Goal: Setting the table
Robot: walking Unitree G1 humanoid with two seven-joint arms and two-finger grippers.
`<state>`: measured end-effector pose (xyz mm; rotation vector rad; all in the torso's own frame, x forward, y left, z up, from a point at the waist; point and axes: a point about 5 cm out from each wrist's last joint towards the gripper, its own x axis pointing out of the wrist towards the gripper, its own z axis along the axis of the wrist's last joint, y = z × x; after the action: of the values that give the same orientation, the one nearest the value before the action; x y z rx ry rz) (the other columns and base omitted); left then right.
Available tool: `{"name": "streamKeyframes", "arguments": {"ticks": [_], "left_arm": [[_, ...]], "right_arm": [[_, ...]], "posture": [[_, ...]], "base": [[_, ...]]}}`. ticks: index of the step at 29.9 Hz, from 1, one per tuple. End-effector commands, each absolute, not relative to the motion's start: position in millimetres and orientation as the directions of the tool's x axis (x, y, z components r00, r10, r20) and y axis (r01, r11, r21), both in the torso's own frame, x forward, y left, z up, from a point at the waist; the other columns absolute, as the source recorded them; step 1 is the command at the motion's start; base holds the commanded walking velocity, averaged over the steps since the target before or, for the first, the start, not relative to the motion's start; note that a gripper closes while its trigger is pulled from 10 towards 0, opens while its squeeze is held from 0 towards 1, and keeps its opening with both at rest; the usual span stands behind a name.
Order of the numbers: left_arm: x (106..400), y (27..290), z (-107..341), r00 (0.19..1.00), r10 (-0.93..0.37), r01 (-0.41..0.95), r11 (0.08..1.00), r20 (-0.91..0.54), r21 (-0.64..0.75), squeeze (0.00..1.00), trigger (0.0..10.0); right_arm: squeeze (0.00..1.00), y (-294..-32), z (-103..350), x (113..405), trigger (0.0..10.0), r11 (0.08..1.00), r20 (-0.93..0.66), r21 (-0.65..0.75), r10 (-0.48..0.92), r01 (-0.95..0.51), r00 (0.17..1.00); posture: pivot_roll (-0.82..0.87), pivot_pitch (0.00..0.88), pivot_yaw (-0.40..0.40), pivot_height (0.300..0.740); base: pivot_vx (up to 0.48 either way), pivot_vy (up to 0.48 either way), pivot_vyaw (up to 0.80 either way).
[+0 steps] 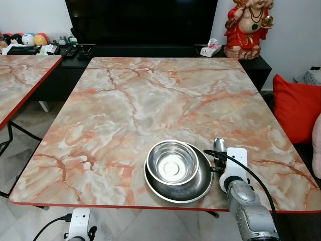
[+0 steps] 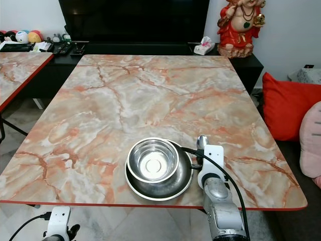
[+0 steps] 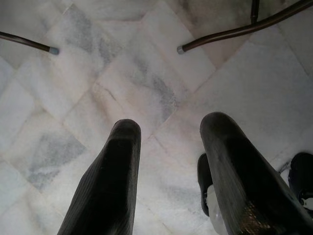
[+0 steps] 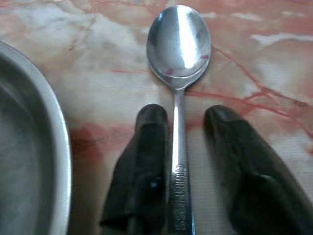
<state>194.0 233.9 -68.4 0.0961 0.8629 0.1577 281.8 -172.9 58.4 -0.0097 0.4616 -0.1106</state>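
My right claw (image 4: 186, 125) sits low at the near right of the worktop (image 1: 150, 95), fingers spread either side of the spoon (image 4: 179, 54) handle; one finger touches it, the other stands apart. Spoon lies flat, just right of the plate (image 1: 198, 186). Bowl (image 1: 172, 163) rests in plate. Left claw (image 3: 168, 142) hangs spread over the floor (image 3: 98, 63).

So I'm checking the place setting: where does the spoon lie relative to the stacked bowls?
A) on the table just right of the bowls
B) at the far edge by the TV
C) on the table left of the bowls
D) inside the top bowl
A: the spoon lies on the marble table to the right of the bowls, its handle between the right gripper's open fingers.
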Motion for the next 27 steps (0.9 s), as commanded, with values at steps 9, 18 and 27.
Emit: {"name": "streamKeyframes", "arguments": {"ticks": [9,18,27], "left_arm": [[195,231,-69,0.638,0.176,-0.097,0.984,-0.750,0.148,0.00,10.0],[194,231,-69,0.635,0.175,-0.098,0.984,-0.753,0.146,0.00,10.0],[194,230,-70,0.633,0.172,-0.096,0.985,-0.755,0.144,0.00,10.0]], "right_arm": [[0.00,-172,58,281,10.0,0.994,-0.451,-0.046,-0.112,0.103,0.886],[0.00,-176,70,287,10.0,0.990,-0.377,-0.049,-0.141,0.132,0.915],[0.00,-177,80,292,10.0,0.988,-0.316,-0.030,-0.155,0.153,0.936]], "posture": [[0.01,0.001,0.010,0.740],[0.01,0.000,0.012,0.740],[0.01,0.000,0.012,0.740]], "base": [[0.000,0.000,0.00],[0.000,0.000,0.00],[0.000,0.000,0.00]]}}
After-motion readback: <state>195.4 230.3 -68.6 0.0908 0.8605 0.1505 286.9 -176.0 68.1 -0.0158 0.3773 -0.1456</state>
